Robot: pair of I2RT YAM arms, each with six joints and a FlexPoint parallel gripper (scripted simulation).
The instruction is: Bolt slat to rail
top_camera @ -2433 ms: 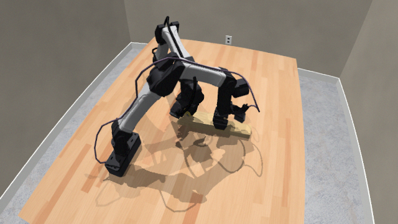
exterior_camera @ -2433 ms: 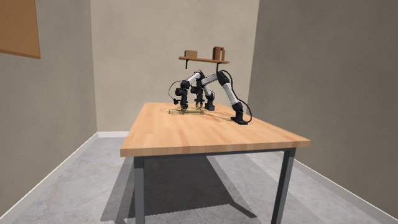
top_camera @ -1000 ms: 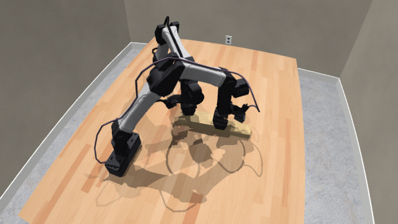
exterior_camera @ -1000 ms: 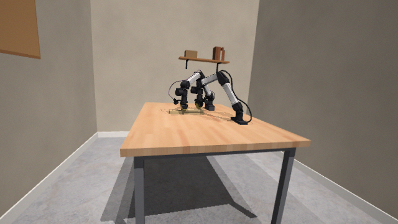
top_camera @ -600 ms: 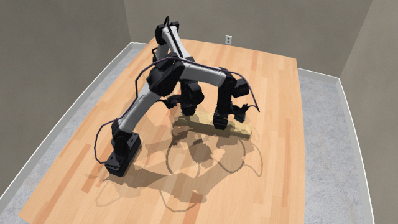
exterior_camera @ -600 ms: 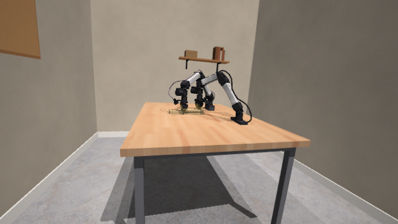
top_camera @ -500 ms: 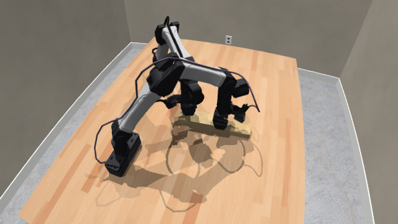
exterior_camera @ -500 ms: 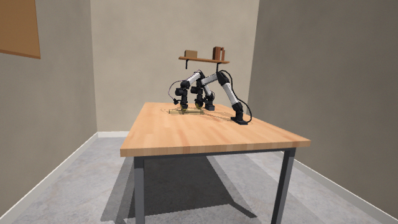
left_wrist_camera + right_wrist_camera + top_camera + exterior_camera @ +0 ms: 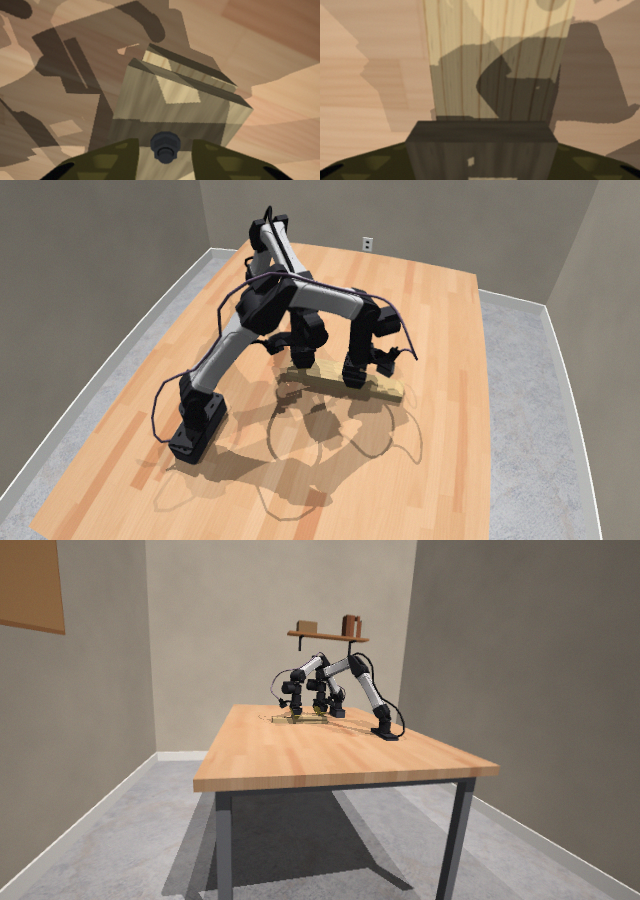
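Table: wood-look strips, smooth, matt, darker streaks seen. Slat: pale wood look, grained, matt. Rail: pale wood look, fine dark grain lines shown, matt. Nut: dark, metal look, dull, faceted. Arm links: plastic look, smooth, slightly glossy. Walls: plaster look, matt, faintly mottled. Floor: stone look, speckled.

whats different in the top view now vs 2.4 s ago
The left gripper has turned: its wrist camera now juts out toward the picture's left, where before it sat lower and nearer the gripper. No new grasp or release is visible. The right gripper and the slat look unmoved.
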